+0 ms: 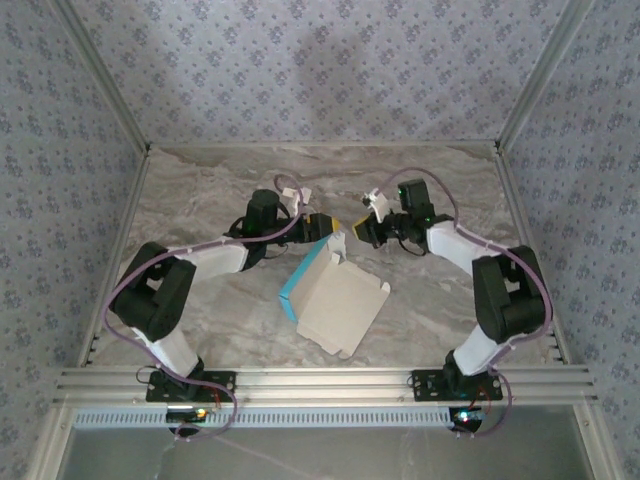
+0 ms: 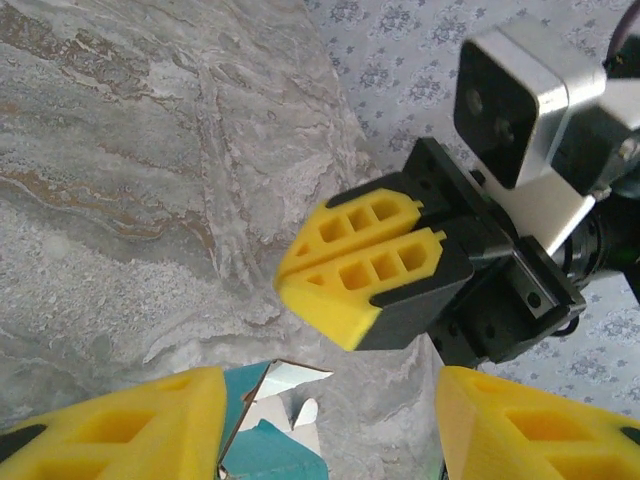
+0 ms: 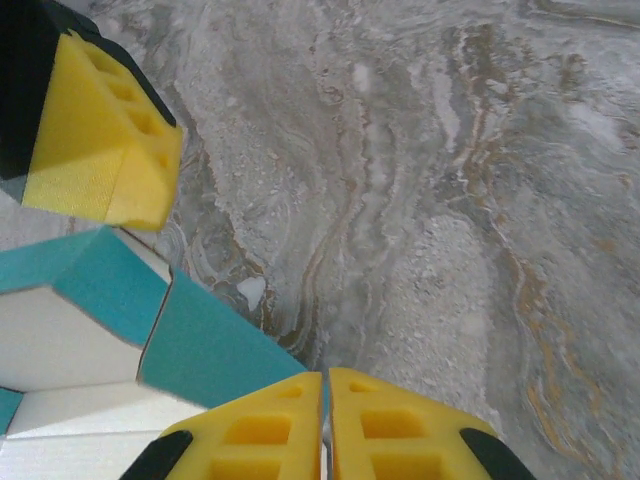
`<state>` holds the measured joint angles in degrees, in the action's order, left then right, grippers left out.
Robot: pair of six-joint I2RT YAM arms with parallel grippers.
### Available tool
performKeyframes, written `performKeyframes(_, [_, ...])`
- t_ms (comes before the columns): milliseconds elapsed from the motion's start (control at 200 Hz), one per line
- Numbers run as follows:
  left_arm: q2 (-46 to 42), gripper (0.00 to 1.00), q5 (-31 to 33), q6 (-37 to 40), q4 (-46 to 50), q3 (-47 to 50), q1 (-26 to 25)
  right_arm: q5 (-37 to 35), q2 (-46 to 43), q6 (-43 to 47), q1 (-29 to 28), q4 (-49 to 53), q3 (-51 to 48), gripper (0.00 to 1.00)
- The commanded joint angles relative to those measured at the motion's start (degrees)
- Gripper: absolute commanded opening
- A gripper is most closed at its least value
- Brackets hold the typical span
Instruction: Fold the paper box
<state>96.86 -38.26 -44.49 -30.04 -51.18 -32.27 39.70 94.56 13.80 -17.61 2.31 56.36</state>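
The paper box point(image 1: 338, 302) lies half-formed at the table's middle, beige side up, with a blue wall along its left edge. Its far flaps stand up just below both grippers. My left gripper point(image 1: 332, 224) hangs open over those flaps; in the left wrist view a blue and white flap point(image 2: 265, 445) sits beside its left finger, and nothing is between the fingers point(image 2: 330, 410). My right gripper point(image 1: 342, 242) faces it, shut point(image 3: 326, 385). A blue flap point(image 3: 210, 350) runs under its left finger. From the left wrist its closed tip point(image 2: 300, 290) hangs clear of the card.
The marble table point(image 1: 200, 200) stretches open behind and to both sides of the box. Patterned walls close in the back and sides, and an aluminium rail point(image 1: 320, 380) runs along the near edge.
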Motion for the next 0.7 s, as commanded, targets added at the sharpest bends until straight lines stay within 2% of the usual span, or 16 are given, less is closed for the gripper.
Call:
performKeyframes(0, [-2.29, 0.56, 0.09, 2.93, 4.49, 0.25, -0.73, 1.96, 2.47, 3.16, -1.71, 7.21, 2.35, 0.12])
performKeyframes(205, [-5.23, 0.56, 4.4, 10.29, 13.31, -0.95, -2.31, -2.2, 3.32, 1.13, -4.54, 4.09, -0.72, 0.12])
performKeyframes(390, [-10.53, 0.61, 9.36, 19.45, 28.49, -6.23, -2.02, -4.55, 1.09, -2.63, -4.03, -2.33, -5.26, 0.12])
performKeyframes(585, [-14.78, 0.65, 10.61, 23.55, 38.87, -6.31, -2.11, -4.73, 0.09, -2.99, -3.84, -4.0, -6.85, 0.12])
performKeyframes(695, [-15.74, 0.65, 10.16, 24.16, 41.05, -4.54, -2.55, -4.92, -0.12, -3.16, -3.84, -4.59, -7.23, 0.13])
